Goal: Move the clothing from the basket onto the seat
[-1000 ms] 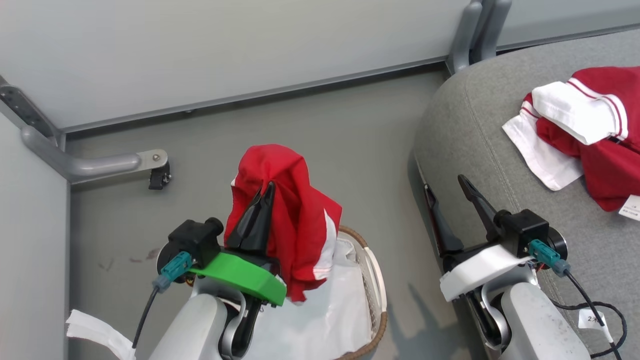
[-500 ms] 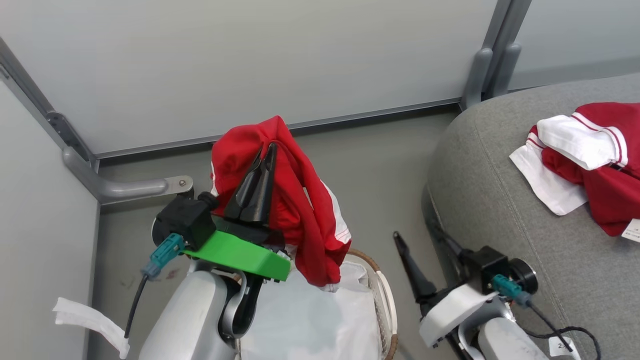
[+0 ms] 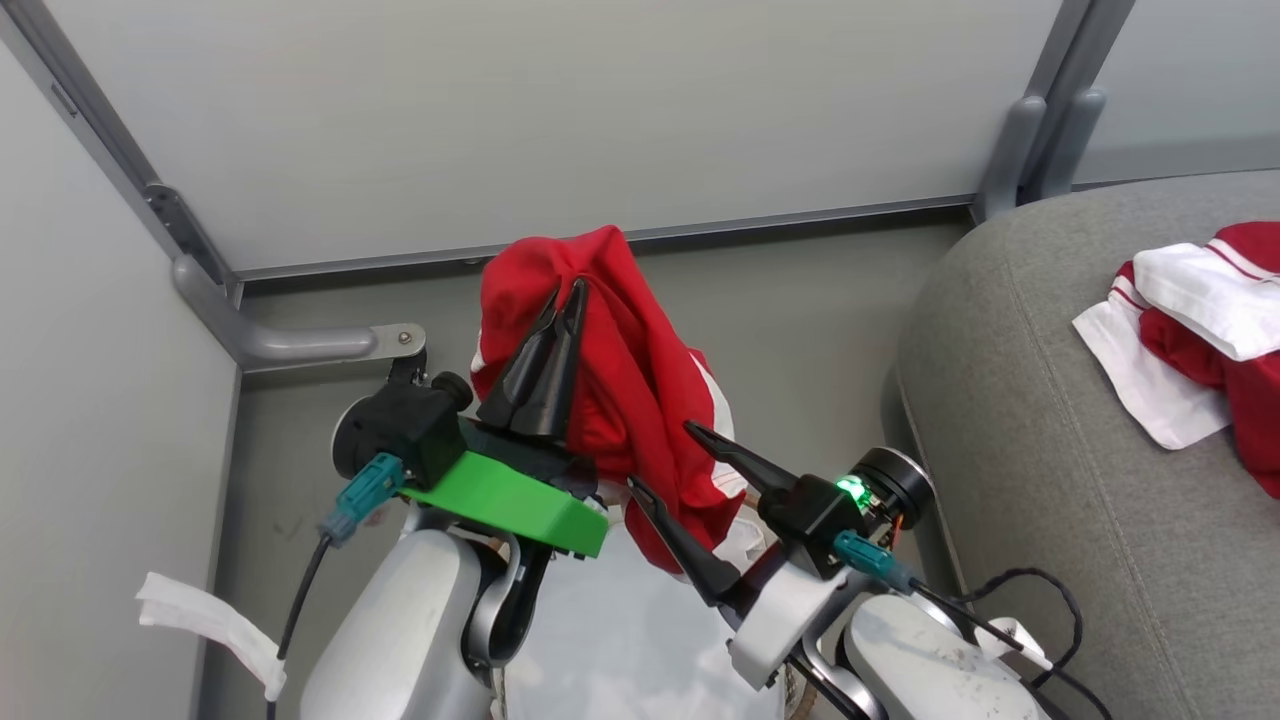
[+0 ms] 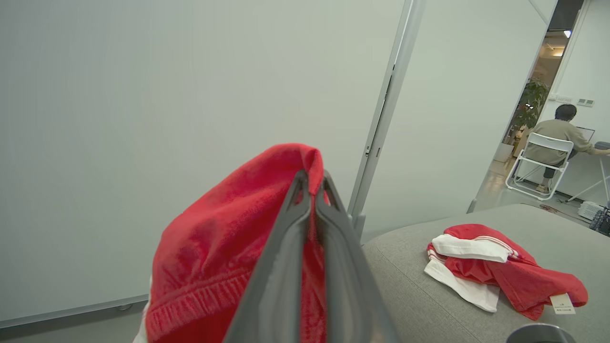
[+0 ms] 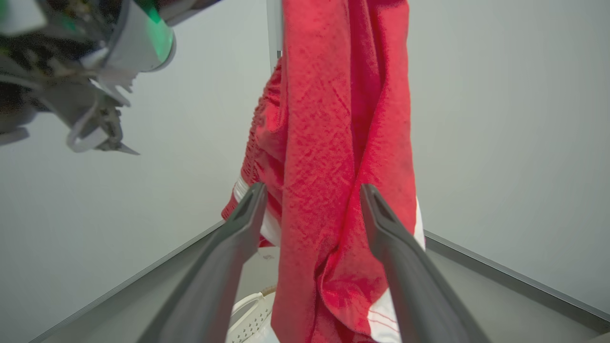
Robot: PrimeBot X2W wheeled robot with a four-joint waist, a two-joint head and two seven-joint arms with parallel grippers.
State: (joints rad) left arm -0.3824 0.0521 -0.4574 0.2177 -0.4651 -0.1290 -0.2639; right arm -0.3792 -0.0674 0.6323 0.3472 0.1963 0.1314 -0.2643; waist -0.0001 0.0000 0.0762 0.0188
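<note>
Swung across from the seat's edge, the right claw [image 3: 662, 455] is now held with its fingers spread apart, and the hanging red garment [image 3: 640, 400] is seen between them, ungripped. Above this, the garment's top fold is pinched in the closed left claw [image 3: 565, 297], with its lower end hung over the basket [image 5: 250, 317] and white liner [image 3: 640, 640]. Bare floor [image 3: 830, 330] is left between the right claw and the rounded edge of the seat [image 3: 1030, 450] to its right. Further along the seat, the second garment [image 3: 1210, 340] is laid.
</note>
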